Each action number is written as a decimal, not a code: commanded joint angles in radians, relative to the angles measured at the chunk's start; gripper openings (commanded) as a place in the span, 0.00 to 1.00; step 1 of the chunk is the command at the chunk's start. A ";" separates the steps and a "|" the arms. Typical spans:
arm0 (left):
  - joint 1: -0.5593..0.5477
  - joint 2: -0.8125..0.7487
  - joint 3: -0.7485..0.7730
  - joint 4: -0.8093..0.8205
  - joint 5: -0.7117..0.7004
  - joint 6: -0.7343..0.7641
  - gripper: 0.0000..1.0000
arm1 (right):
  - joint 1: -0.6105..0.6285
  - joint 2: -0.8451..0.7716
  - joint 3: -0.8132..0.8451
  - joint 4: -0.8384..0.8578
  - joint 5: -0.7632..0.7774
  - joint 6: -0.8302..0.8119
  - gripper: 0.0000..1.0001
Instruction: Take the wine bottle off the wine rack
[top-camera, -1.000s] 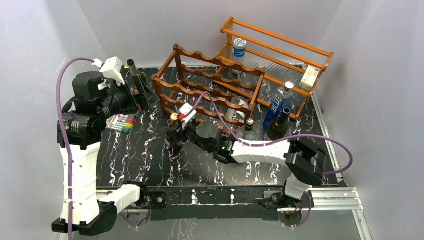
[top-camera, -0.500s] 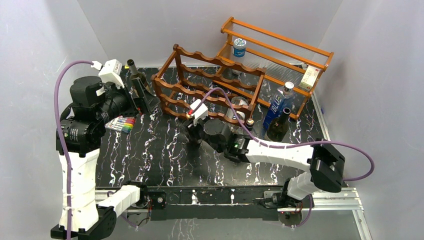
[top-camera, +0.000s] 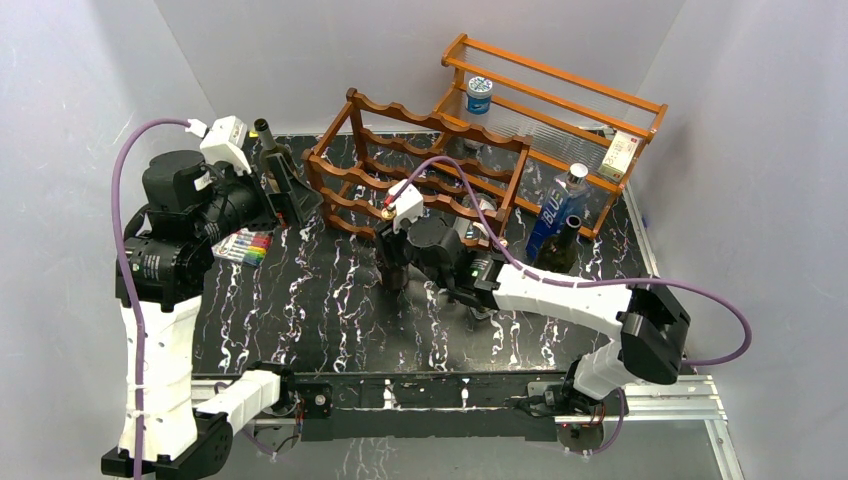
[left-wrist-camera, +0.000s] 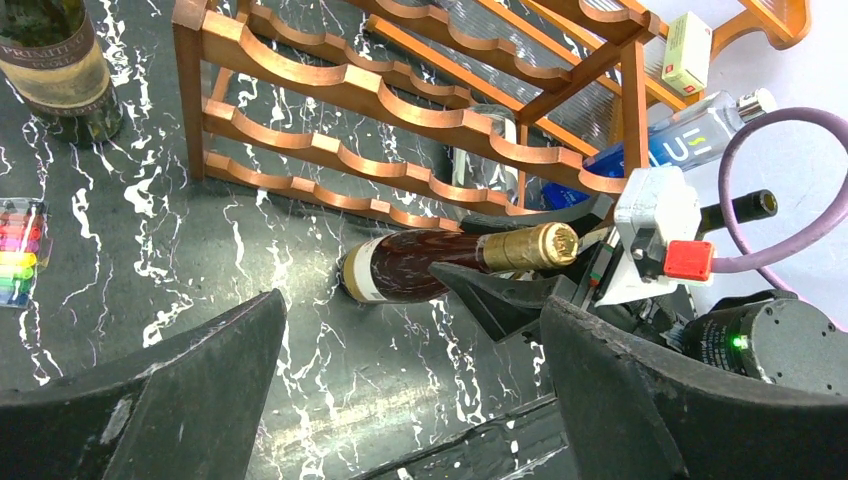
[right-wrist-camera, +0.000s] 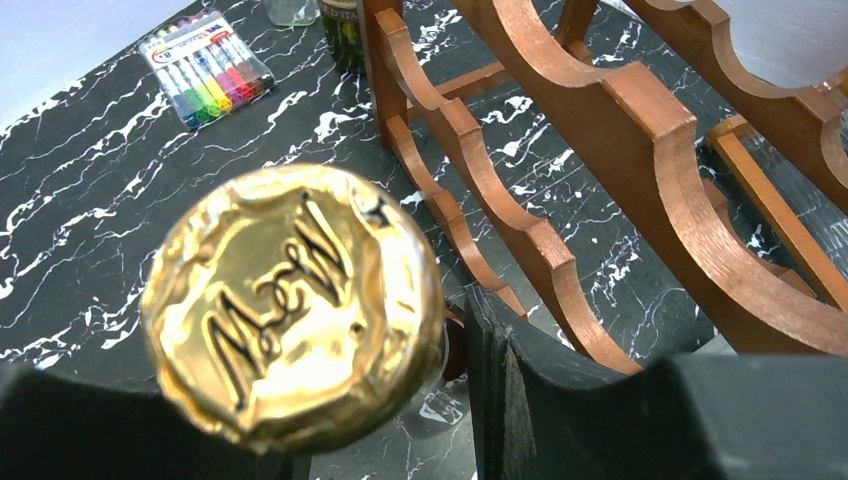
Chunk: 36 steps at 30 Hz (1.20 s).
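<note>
Standing just in front of the wine rack's (top-camera: 420, 170) bottom rail, clear of every slot, the gold-capped wine bottle (left-wrist-camera: 410, 268) is pinched at its neck by the right claw (left-wrist-camera: 535, 262), jaws closed partway around the foil. Its base looks to be on the black marbled counter (top-camera: 300, 310), though the overhead view is too dark there to be sure. Over at the rack's left end, the left claw (left-wrist-camera: 410, 330) hangs wide open, holding nothing. A marker pack (top-camera: 245, 245) lies near it; a blue bottle (top-camera: 555, 210) stands right of the rack.
</note>
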 joint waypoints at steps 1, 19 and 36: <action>-0.006 -0.016 -0.003 0.021 0.019 0.013 0.98 | -0.004 0.024 0.085 0.029 -0.021 -0.038 0.18; -0.006 -0.045 -0.044 0.090 0.022 0.023 0.98 | -0.004 0.014 0.180 -0.096 -0.053 -0.048 0.90; -0.029 0.142 0.015 0.444 0.136 0.253 0.98 | -0.225 -0.126 0.612 -0.544 0.190 -0.120 0.98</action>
